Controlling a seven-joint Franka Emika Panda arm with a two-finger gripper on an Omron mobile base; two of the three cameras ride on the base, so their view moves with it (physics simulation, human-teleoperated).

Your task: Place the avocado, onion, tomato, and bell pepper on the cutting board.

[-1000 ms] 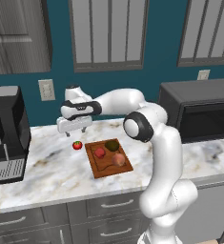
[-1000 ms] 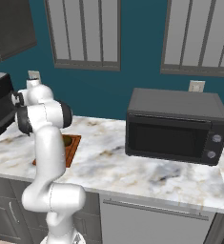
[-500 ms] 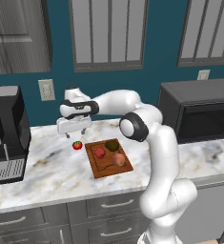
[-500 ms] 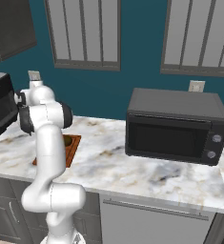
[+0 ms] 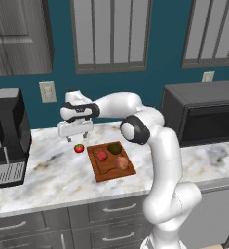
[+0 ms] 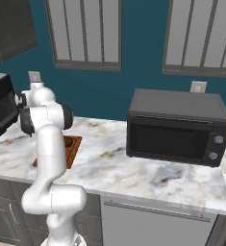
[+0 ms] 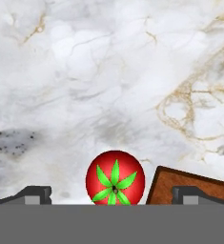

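The tomato (image 5: 79, 148) lies on the marble counter just left of the cutting board (image 5: 99, 170); it is bright red with a green leafy top (image 7: 115, 179). On the board rest the bell pepper (image 5: 102, 155), the avocado (image 5: 115, 148) and the onion (image 5: 121, 163). My gripper (image 5: 76, 138) hangs open a little above the tomato, fingers pointing down. In the hand view its two fingertips (image 7: 35, 195) stand wide apart on either side of the tomato, with the board's corner (image 7: 180, 183) at the lower right. A strip of the board (image 6: 73, 150) shows behind the arm in the right base view.
A black coffee machine (image 5: 4, 138) stands at the counter's left end. A dark microwave (image 5: 206, 113) sits at the right (image 6: 177, 126). A wall socket (image 5: 47, 91) is behind the gripper. Bare marble (image 5: 47, 180) lies in front of the tomato.
The gripper has come down slightly over the tomato; its jaws stay wide. The produce on the board has not moved.
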